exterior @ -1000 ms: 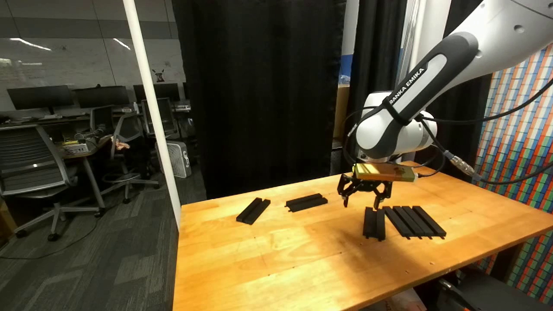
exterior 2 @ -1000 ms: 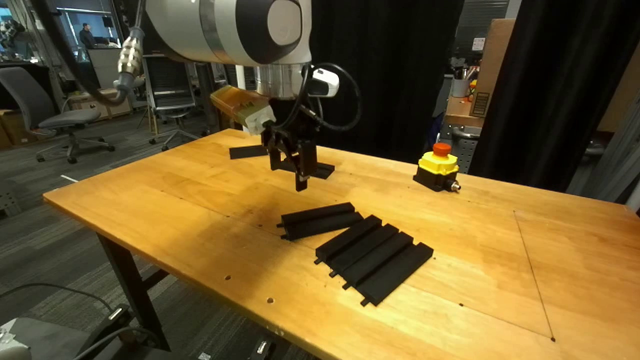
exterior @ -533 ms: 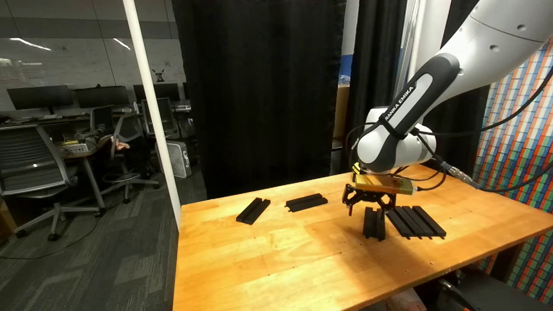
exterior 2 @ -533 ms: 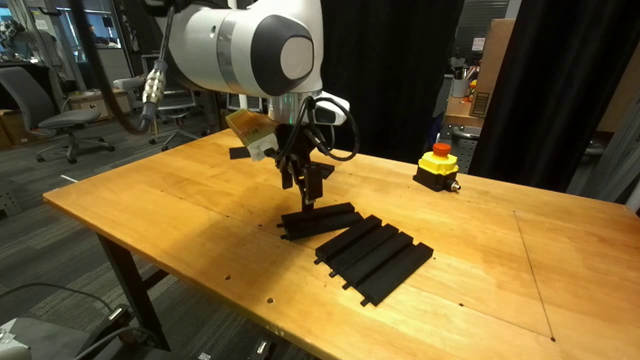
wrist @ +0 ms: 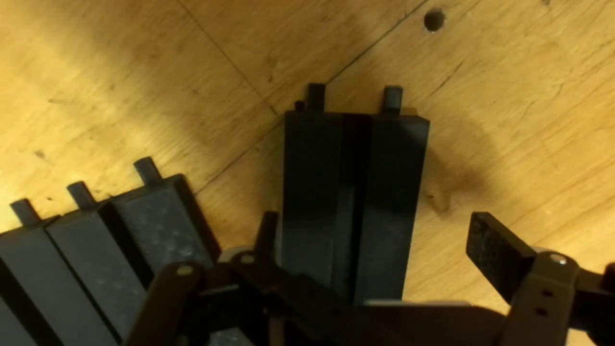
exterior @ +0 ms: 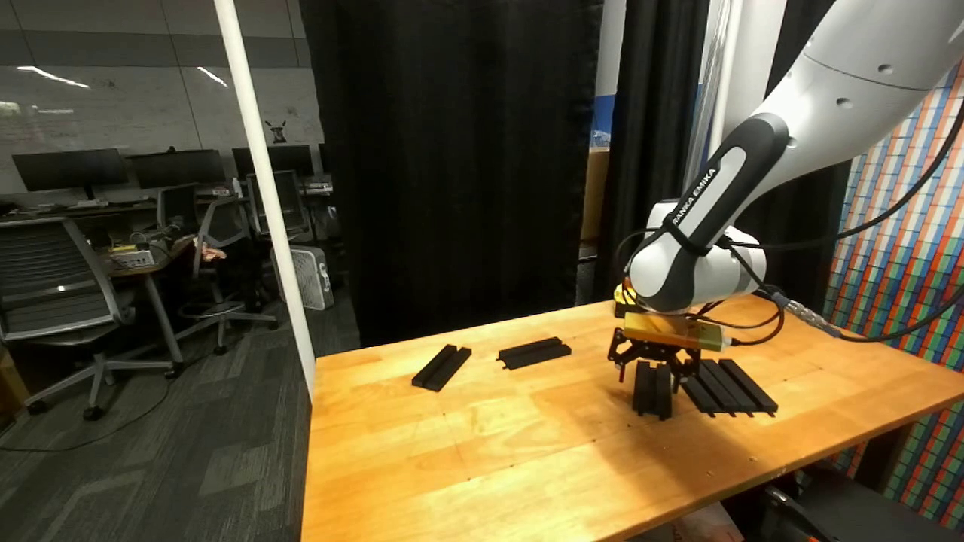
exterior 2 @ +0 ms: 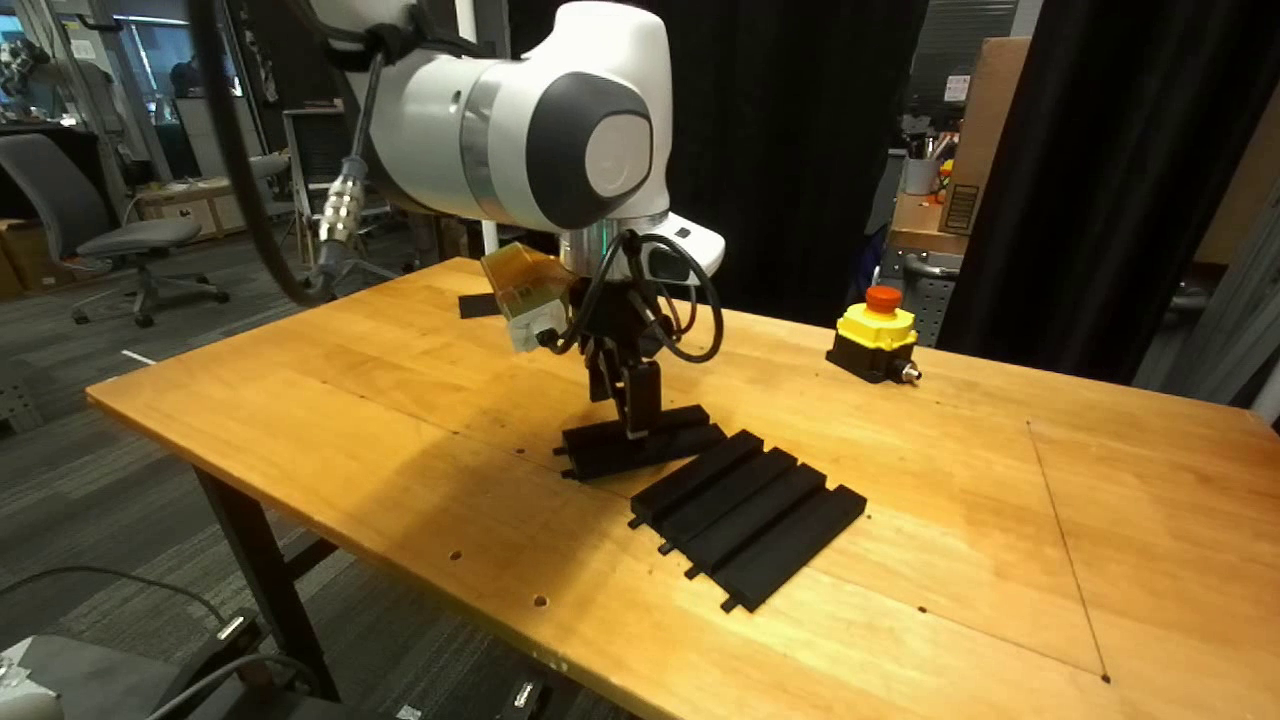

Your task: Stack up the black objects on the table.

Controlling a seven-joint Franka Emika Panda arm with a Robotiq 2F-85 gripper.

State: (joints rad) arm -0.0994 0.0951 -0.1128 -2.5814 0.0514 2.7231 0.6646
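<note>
The claw is spread wide, holding nothing, with one finger on each side of two black bars. They lie on the table, very near a row of four more bars.

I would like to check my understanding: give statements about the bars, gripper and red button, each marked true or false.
1. The gripper is open. True.
2. In the wrist view, black bars show between its fingers. True.
3. All black bars form one stack. False: they lie in separate groups on the table.
4. A red button tops the yellow-and-black box. True.
5. That box is tipped over. False: it stands upright.
</note>
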